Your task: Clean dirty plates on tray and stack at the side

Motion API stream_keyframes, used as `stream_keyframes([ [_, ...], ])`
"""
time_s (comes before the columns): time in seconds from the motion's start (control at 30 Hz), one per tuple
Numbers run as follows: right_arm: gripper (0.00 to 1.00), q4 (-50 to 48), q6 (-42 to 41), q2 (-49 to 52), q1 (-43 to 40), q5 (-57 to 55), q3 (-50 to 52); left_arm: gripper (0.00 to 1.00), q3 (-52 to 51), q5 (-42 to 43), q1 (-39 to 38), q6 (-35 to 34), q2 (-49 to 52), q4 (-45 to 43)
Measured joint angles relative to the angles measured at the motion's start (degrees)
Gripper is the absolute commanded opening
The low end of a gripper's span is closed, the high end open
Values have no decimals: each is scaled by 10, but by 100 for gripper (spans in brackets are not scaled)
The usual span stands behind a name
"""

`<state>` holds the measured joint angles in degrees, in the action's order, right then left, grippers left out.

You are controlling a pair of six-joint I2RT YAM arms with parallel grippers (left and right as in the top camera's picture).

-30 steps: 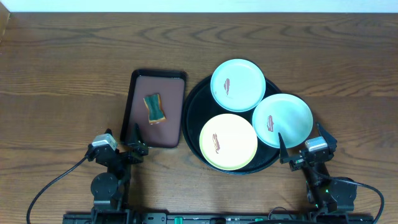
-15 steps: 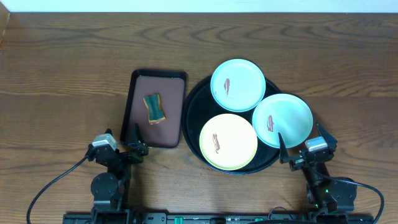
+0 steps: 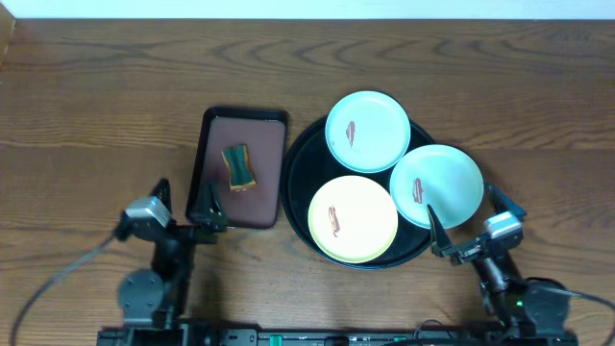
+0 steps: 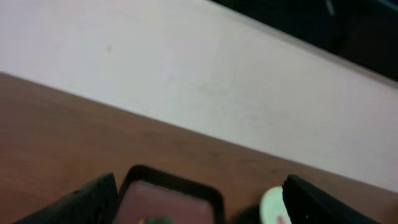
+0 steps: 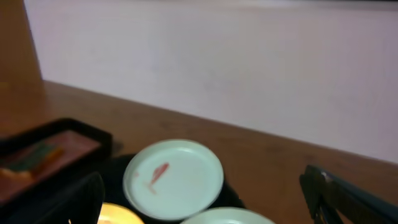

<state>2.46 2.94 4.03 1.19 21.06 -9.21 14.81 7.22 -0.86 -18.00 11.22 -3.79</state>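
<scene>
At the lower left of the overhead view, the left gripper (image 3: 183,199) stands with its jaws wide apart and holds nothing. Its tips are high above the table, one over the near left corner of the brown tray (image 3: 269,154). On this tray lies a sponge (image 3: 239,166), green on top, a little tilted and apart from the tray walls. The left wrist view is blurred and shows the far end of the tray between the open fingers and the edge of a mint plate at the right.

I judge that the step in hand is to take the sponge. To do it well, the left gripper should go forward over the tray wall, not through it. It should come down with one finger on each long side of the sponge and close gently, because the sponge looks soft.

To the right lies the black tray (image 3: 296,163) with all three plates on it, each with a red-brown smear. The yellow plate (image 3: 353,219) is nearest, the upper mint plate (image 3: 367,132) is farthest, and the right mint plate (image 3: 436,185) reaches over the rim. None is stacked at the side yet.

At the lower right, the right gripper (image 3: 468,217) is also wide open and empty. One tip is seen over the edge of the right mint plate, but it is high above and does not touch. It could hold this plate steady during wiping.
</scene>
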Motion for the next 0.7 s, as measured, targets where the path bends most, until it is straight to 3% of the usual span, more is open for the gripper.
stream_keyframes([
  [0.13, 99, 96, -15, 113, 0, 4, -167, 86, 188, 21, 0, -2, 128, 127],
  [0.27, 99, 255, -26, 275, 0, 15, -359, 86, 392, 39, 0, -1, 284, 306],
  [0.4, 99, 412, -45, 439, 0, 20, -528, 86, 529, 56, 0, -2, 410, 451],
  [0.53, 99, 509, -54, 588, 0, 23, -650, 86, 578, 64, 0, -2, 506, 516],
  [0.7, 99, 528, -69, 685, 0, 45, -684, 86, 579, 79, 0, -2, 577, 552],
])
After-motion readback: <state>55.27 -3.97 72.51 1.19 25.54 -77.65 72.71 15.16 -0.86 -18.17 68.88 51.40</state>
